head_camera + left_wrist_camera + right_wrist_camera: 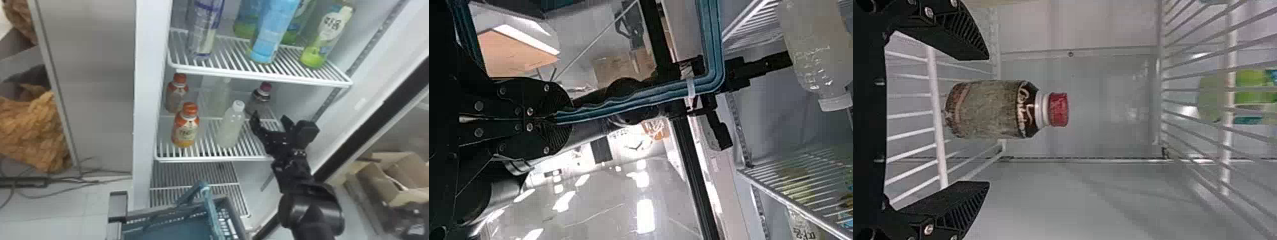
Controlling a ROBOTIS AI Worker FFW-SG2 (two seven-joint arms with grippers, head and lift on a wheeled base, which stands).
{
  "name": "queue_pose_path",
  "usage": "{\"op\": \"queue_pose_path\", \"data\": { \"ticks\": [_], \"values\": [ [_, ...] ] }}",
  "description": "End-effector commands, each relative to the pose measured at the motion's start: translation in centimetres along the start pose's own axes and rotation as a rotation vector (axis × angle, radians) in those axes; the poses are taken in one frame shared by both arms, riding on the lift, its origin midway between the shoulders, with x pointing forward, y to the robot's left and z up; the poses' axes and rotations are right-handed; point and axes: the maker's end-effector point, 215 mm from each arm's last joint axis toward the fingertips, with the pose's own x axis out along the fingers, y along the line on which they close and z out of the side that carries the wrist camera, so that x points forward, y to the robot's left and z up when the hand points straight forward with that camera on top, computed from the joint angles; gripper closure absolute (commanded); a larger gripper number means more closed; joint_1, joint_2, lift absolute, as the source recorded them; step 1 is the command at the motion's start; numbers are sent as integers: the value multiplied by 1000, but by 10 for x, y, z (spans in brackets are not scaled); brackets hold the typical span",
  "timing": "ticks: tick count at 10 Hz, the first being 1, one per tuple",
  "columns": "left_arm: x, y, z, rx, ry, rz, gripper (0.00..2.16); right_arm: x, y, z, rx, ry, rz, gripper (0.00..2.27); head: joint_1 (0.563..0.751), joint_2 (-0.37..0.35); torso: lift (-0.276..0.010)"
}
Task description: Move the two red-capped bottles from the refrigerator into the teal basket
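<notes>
the right hand (270,118) had its fingers apart, the red-capped bottle (985,110) just beyond, ungripped, yet to move. the left hand (551,120) was clamped on the handle (629,104) of the teal basket (178,225); whether a second was inside, i couldn't tell.

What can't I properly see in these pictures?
Head view:
- Floor of the basket: cut off by the bottom edge.
- Base of the red-capped bottle: behind the right gripper.
- Part of the rear orange-capped bottle: behind the front one.
- Top of the blue bottle: cut off by the top edge.
</notes>
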Motion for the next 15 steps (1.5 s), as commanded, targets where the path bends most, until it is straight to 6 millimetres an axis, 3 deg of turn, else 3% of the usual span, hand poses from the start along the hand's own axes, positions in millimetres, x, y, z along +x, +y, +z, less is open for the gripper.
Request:
{"op": "queue_pose_path", "data": {
  "ticks": [1,5,10,15],
  "values": [
    [0,0,0,-2,0,0,1128,8,0,-5,-4,19,-1,122,695,-350,-228],
    [0,0,0,-2,0,0,1128,37,16,5,-11,19,28,98,695,-350,-228],
    [-1,0,1,0,-4,0,1128,54,9,3,-13,51,6,93,695,-350,-228],
    [0,1,1,1,-3,1,1128,72,19,2,-16,87,17,107,695,-350,-228]
  ]
}}
